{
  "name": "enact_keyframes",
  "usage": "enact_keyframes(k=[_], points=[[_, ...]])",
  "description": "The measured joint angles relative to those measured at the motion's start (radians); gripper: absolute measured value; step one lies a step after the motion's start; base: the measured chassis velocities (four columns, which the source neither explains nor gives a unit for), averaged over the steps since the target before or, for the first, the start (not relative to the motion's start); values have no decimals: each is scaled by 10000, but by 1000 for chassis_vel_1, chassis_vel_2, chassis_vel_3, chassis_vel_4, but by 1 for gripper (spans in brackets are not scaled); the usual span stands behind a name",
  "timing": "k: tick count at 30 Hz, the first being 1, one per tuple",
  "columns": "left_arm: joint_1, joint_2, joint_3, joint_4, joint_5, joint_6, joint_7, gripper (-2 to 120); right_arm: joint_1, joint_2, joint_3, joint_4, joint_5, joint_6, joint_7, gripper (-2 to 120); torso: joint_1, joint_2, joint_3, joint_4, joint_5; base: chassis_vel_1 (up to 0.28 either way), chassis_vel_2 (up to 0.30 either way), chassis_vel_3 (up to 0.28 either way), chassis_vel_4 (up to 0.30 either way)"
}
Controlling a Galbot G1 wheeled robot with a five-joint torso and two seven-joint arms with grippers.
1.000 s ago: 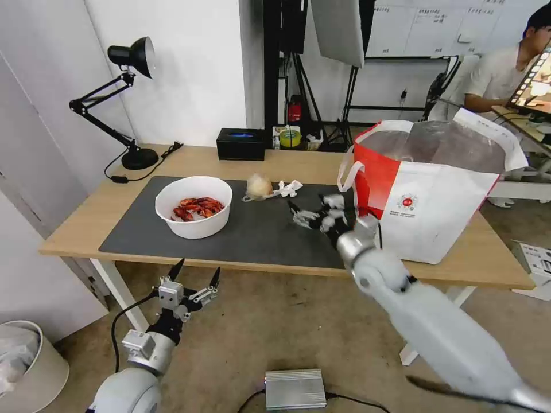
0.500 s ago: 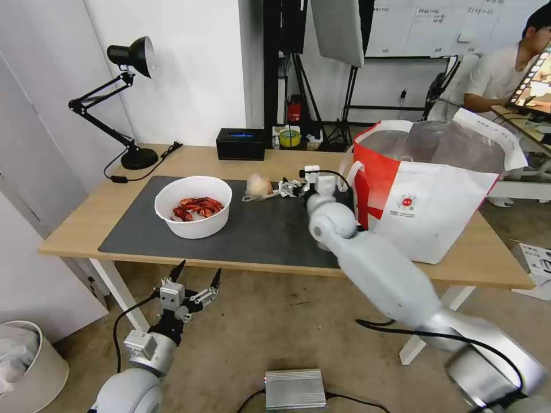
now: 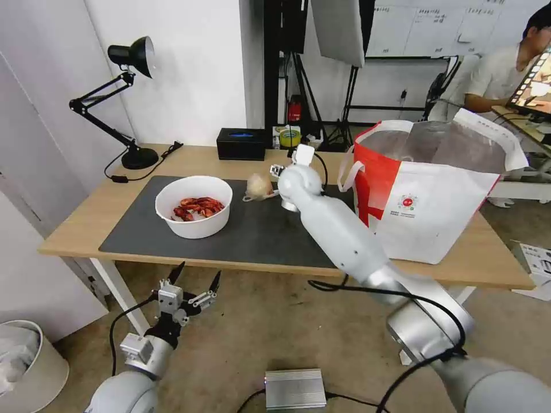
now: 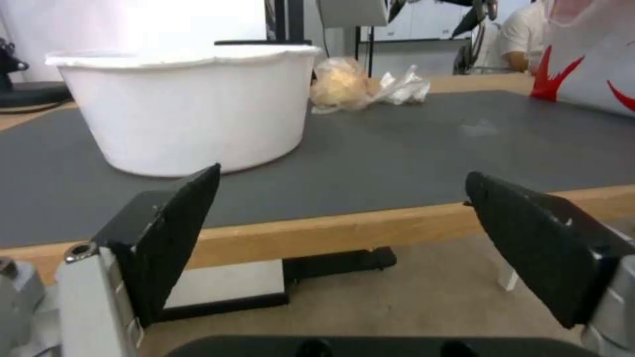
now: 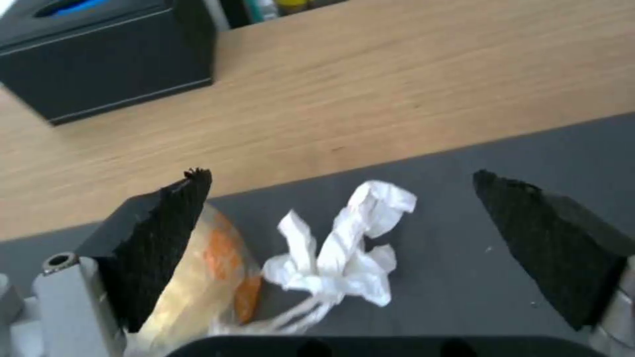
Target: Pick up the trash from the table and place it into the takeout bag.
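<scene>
Tissue (image 5: 344, 248) lies between the spread right end effector (image 5: 344, 218), touching the wrapped ball (image 5: 198, 277).

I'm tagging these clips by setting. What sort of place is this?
Probably an office or lab set up for recording, not a home. Light stands and a hanging panel stand behind the table, a whiteboard covers the back wall, and a person works at a desk with a monitor.

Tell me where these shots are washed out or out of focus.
Left wrist view: the backdrop above the white bowl is blown out, and the near fingers look soft. Right wrist view: the crumpled tissue is fairly clear, the wrapped ball blurred. Head view: the takeout bag's foil lining shows glare.
</scene>
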Motion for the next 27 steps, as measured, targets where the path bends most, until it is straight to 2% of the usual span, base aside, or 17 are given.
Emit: enact_keyframes(k=[11, 27], points=[[-55, -122, 123, 65, -1, -17, 10, 100, 450, 21, 265, -1175, 536, -162, -1, 100, 0, 0, 0, -4, 2, 0, 0, 0, 0], [200, -495, 86, -167, 301, -192, 10, 100, 514, 0, 308, -1746, 1108, -463, -384, 100, -1, 1, 0, -4, 3, 0, 0, 0, 0]])
